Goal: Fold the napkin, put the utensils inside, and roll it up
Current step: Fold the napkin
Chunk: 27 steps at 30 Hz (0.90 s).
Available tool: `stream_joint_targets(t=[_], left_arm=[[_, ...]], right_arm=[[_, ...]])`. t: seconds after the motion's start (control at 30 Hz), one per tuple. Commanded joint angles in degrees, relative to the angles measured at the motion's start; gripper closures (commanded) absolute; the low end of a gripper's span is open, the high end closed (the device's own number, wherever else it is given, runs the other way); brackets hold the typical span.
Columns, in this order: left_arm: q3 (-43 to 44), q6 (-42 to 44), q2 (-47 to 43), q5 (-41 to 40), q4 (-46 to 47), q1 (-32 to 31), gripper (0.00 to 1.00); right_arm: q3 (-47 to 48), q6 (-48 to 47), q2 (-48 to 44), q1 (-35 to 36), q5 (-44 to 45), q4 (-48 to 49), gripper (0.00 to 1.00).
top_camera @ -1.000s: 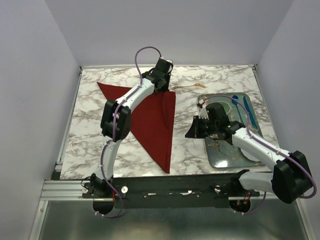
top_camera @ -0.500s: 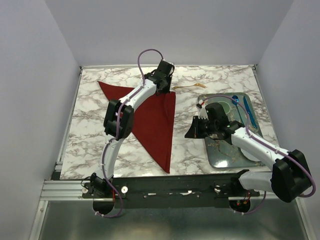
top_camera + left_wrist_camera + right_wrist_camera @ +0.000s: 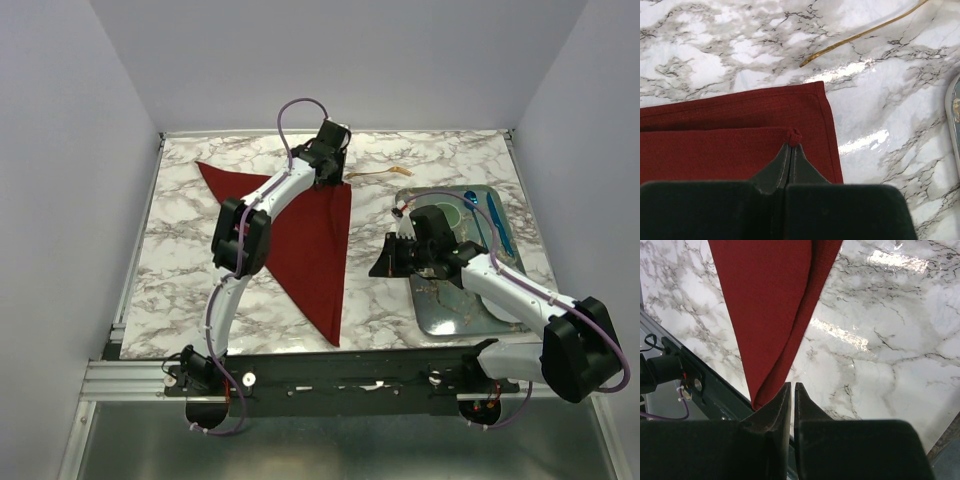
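Observation:
The dark red napkin (image 3: 310, 240) lies folded in a triangle on the marble table, its tip pointing to the near edge. My left gripper (image 3: 336, 177) is at the napkin's far right corner, shut on a small pinch of the upper layer (image 3: 794, 135); the lower layer (image 3: 740, 107) shows past it. One gold utensil (image 3: 378, 173) lies on the marble just beyond that corner, also seen as a thin gold handle (image 3: 860, 36). My right gripper (image 3: 383, 266) hovers right of the napkin, its jaws (image 3: 792, 385) together and holding nothing.
A metal tray (image 3: 445, 310) sits at the right with a green-rimmed dish (image 3: 447, 212) and a blue utensil (image 3: 497, 225) on it; its rim (image 3: 954, 125) shows at the left wrist view's right edge. The black base rail (image 3: 715, 400) runs along the near side.
The left arm has moved down slightly. The right arm has barely moved.

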Motion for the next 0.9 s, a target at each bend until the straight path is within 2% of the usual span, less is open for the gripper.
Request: stream_joint_targets(t=[0.0,0.17,0.3,0.33,0.4,0.43,0.5,0.53,0.57,0.67,0.73,0.77,0.87], left_arm=[[2.24,-1.38,2.81,2.21,-0.24,-0.41,1.00],[3.82,-1.73,3.96,2.21,-0.15,-0.41,0.97],[4.53,-2.26,4.31,2.21,-0.06,-0.41,0.87],[4.70,-2.43,4.48,2.30,0.03,-0.41,0.78],[5.49,-2.96,4.48,2.65,0.20,-0.41,0.67],[5.67,-3.22,4.22,2.22,0.12,-0.41,0.56],[6.81,-5.77,3.87,2.30,-0.67,-0.24,0.49],[6.64,-7.26,2.04,2.74,-0.42,-0.06,0.33],[6.11,-8.05,0.89,3.00,-0.33,0.03,0.28],[4.28,-8.32,-4.29,4.24,-1.03,0.29,0.22],[0.85,-9.29,-9.02,4.23,-1.03,0.90,0.23],[-3.51,-9.55,-10.53,4.76,-1.03,1.17,0.23],[-11.08,-8.68,-13.36,9.76,-0.68,1.70,0.26]], right_arm=[[-0.75,0.25,0.48,-0.38,-1.12,0.87,0.85],[-0.84,0.25,0.48,-0.38,-1.30,0.87,0.86],[-0.93,0.25,1.00,-0.30,-1.30,0.96,0.85],[-0.93,0.34,1.18,-0.38,-1.30,1.04,0.86],[-1.02,0.34,1.71,-0.30,-1.74,1.39,0.86],[-1.10,0.77,1.97,-0.38,-1.91,1.57,0.86],[-1.80,1.56,1.89,-0.30,-3.31,3.40,0.86],[-2.42,2.96,1.28,-0.38,-3.67,4.55,0.86],[-3.38,3.93,0.92,-0.38,-3.67,5.60,0.85],[-6.11,5.08,1.09,-0.38,-4.64,8.95,0.85],[-6.47,4.21,2.14,-0.21,-5.25,9.13,0.85],[-6.47,3.86,3.37,-0.21,-5.52,9.22,0.86],[-6.21,2.45,5.05,0.93,-6.92,10.10,0.86]])
